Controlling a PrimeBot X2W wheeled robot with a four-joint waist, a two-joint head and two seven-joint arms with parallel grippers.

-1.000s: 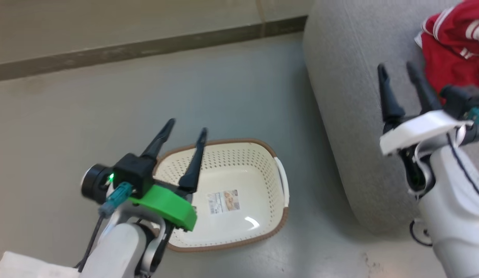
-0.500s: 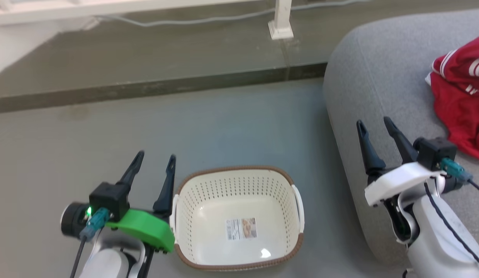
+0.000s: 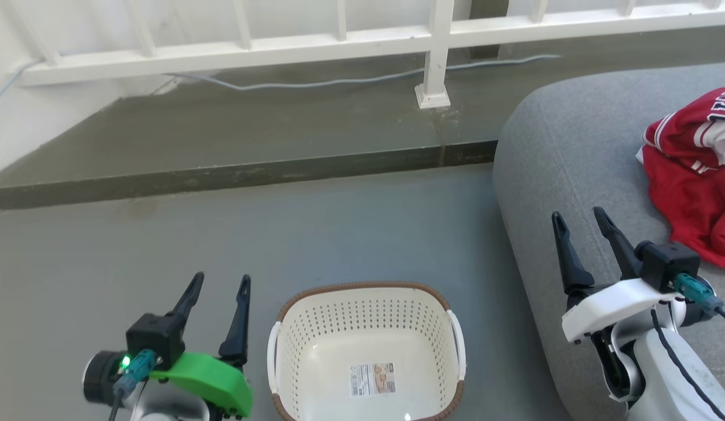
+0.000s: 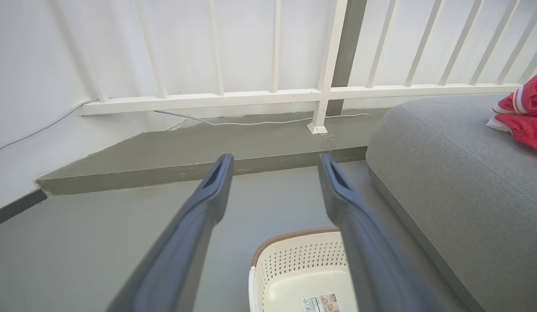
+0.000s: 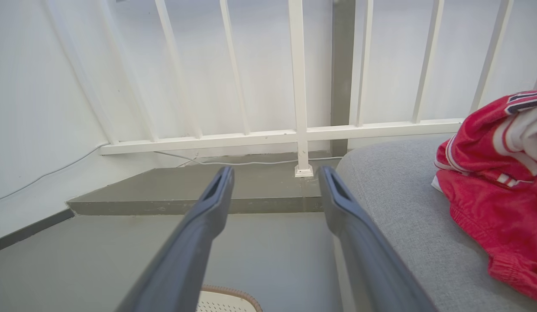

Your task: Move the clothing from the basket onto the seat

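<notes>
Green plastic collars the left gripper (image 3: 221, 278) at the near left, hovering over the grey floor (image 3: 339, 222) with its two dark fingers parted and nothing between them, tips pointing far toward a white railing (image 3: 222, 55). Just right of it the basket (image 3: 362, 286) stands upright on the floor, mouth facing up, one white handle on its left side and one on its right. It is cream perforated plastic with a brown rim, and its bare bottom shows a sticker label (image 3: 372, 379) whose print is too small to read. The basket's near edge is cut off by the bottom of the head view, so its long axis cannot be told. Behind it a low grey step (image 3: 222, 175) runs left to right, with a pale cable (image 3: 351, 79) trailing along it under the railing.

Further right, the white-collared right gripper (image 3: 576, 213) hangs above the near left edge of the seat (image 3: 573, 152), fingers likewise spread apart and holding nothing, pointing far. The seat, a grey woven cushion with a rounded far-left corner, stretches near to far. On it, at the far right, the clothing (image 3: 696, 187) lies in a crumpled red heap with white trim, longer near to far than across. Its right part runs out of view, and the dark lettering on one fold is hard to make out.
</notes>
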